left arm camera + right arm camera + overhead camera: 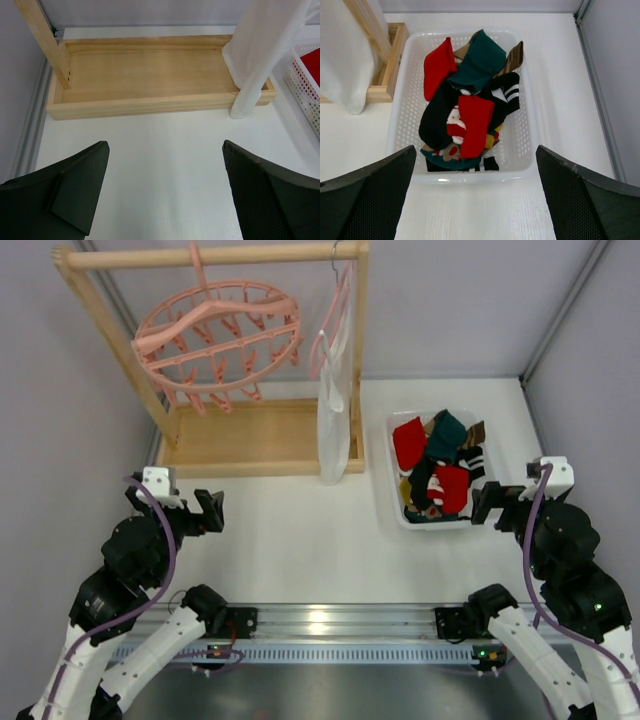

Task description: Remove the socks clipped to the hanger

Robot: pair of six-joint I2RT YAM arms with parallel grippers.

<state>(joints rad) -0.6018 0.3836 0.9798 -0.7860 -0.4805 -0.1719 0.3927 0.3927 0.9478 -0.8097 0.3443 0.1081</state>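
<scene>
The round salmon-pink hanger (215, 345) hangs tilted from the wooden rail at the back left; its pegs dangle and I see no sock on them. The socks (440, 462), red, black, dark teal and brown, lie heaped in a white basket (392, 475) at the right. In the right wrist view the socks (470, 110) fill the basket (470, 173) just ahead of my right gripper (475, 150), which is open and holds nothing. My left gripper (165, 146) is open over bare table, near the frame's base. In the top view both the left gripper (215, 510) and the right gripper (480, 505) stay high over the table.
A wooden rail frame (215, 255) stands on a wooden base tray (150, 75). A slim pink hanger with long white cloth (333, 410) hangs at the rail's right end, and the cloth (260, 50) reaches the tray's corner. Grey walls close both sides.
</scene>
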